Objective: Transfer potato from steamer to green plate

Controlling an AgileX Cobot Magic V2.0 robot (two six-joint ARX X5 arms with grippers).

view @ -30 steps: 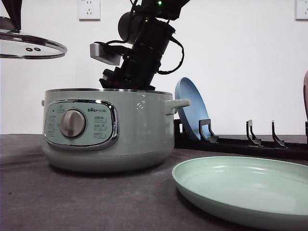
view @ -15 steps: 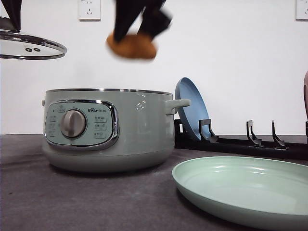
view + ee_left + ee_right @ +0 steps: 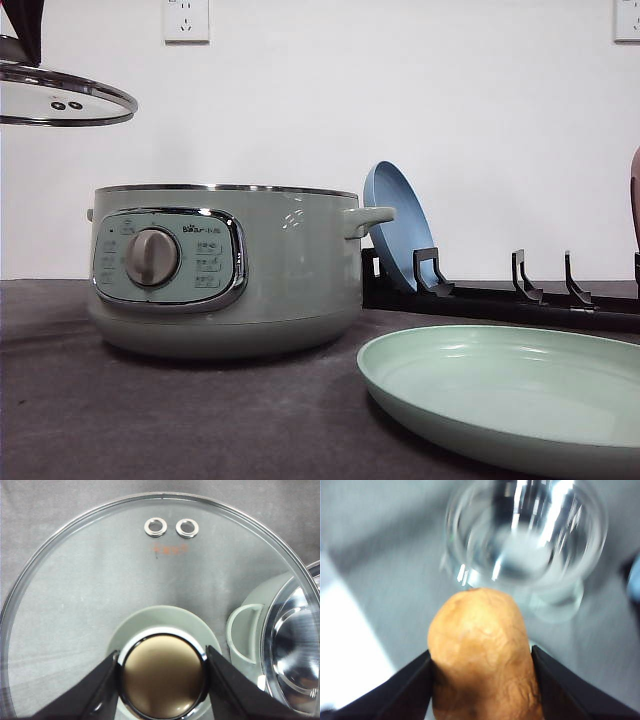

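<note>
- Far left, the glass lid [image 3: 62, 97] hangs in the air, the left gripper [image 3: 162, 672] clamped on its knob [image 3: 163, 676]
- Next, the steamer [image 3: 225, 268] sits uncovered on the dark table [image 3: 150, 420]; a blue plate [image 3: 398, 238] leans in the rack [image 3: 500, 290] behind
- Right, the green plate [image 3: 510, 395] lies flat in front
- Up high, the right gripper [image 3: 481, 680] squeezes the potato [image 3: 482, 655]; the steamer shows blurred below it
</note>
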